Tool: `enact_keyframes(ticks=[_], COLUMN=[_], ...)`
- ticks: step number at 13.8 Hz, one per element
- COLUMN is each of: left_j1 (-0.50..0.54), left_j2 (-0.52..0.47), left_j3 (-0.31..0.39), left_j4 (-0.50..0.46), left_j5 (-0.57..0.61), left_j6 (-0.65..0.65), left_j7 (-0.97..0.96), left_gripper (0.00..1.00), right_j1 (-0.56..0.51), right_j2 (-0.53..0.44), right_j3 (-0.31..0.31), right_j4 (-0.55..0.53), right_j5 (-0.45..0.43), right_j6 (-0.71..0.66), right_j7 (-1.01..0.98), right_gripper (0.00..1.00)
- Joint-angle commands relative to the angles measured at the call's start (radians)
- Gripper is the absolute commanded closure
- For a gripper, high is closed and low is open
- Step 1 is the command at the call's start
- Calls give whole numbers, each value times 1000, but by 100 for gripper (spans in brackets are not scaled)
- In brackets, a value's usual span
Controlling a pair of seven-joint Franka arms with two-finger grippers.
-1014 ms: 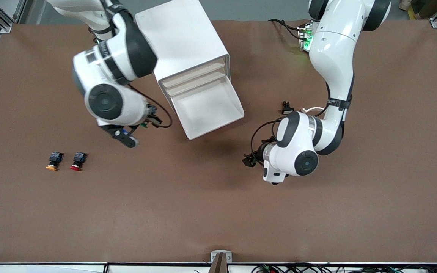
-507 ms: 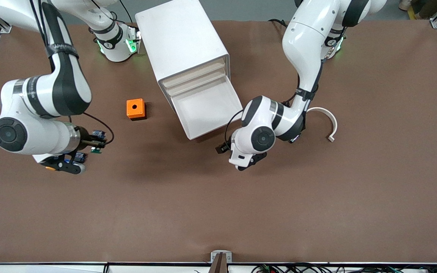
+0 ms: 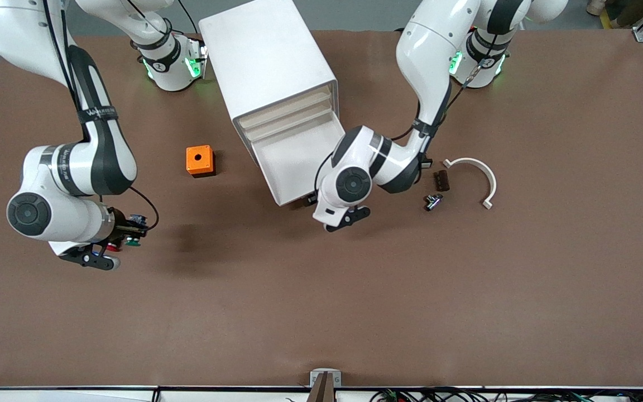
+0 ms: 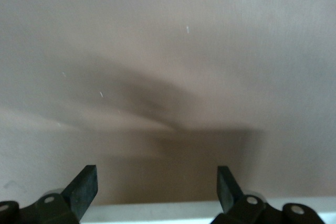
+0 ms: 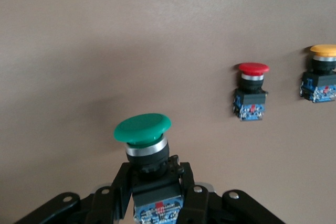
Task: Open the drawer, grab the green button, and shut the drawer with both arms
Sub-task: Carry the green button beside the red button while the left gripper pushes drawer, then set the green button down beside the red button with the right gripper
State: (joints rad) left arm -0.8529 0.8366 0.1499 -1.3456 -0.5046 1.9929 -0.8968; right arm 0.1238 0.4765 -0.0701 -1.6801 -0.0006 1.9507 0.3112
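The drawer [image 3: 299, 159], lowest in the white cabinet [image 3: 268, 61], stands pulled out and looks empty. My right gripper [image 3: 130, 234] is shut on the green button [image 3: 130, 242], low over the table toward the right arm's end. In the right wrist view the green button [image 5: 143, 129] stands upright between the fingers of the right gripper [image 5: 152, 184]. My left gripper [image 3: 311, 199] is at the drawer's front corner, mostly hidden by its wrist. In the left wrist view the left gripper [image 4: 156, 187] is open and empty, with a white edge [image 4: 157, 211] between its fingers.
A red button [image 5: 252, 93] and a yellow button [image 5: 321, 74] lie on the table beside the right gripper. An orange box [image 3: 199, 160] lies beside the cabinet. A white curved piece [image 3: 483, 166] and two small dark parts [image 3: 440, 180] lie toward the left arm's end.
The right arm has swung from beside the cabinet toward its end of the table, lowering the green button beside the red one. The left gripper has moved up to the drawer's front.
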Motion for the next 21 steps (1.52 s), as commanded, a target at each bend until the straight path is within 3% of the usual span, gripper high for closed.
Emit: enact_keyframes(ticks=[1, 5, 13, 17, 21], left_j1=[-34, -94, -178, -218, -229], left_j2=[-22, -19, -27, -27, -22], left_j3=[4, 4, -1, -3, -24], left_j4=[-35, -41, -55, -56, -56], left_j5=[21, 18, 4, 4, 3], left_j6=[4, 4, 15, 15, 15], left_j7=[-17, -91, -185, -243, -251], left_gripper=[0, 0, 0, 0, 0], right_j1=[-32, -55, -47, -47, -49], right_j2=[46, 102, 163, 169, 169], right_j3=[19, 21, 21, 21, 21], right_j4=[-3, -3, -4, -81, -105], right_j5=[-24, -70, -68, -68, -67], right_j6=[45, 51, 141, 290, 313], right_j7=[-6, -6, 51, 51, 51], right_gripper=[97, 96, 94, 93, 87])
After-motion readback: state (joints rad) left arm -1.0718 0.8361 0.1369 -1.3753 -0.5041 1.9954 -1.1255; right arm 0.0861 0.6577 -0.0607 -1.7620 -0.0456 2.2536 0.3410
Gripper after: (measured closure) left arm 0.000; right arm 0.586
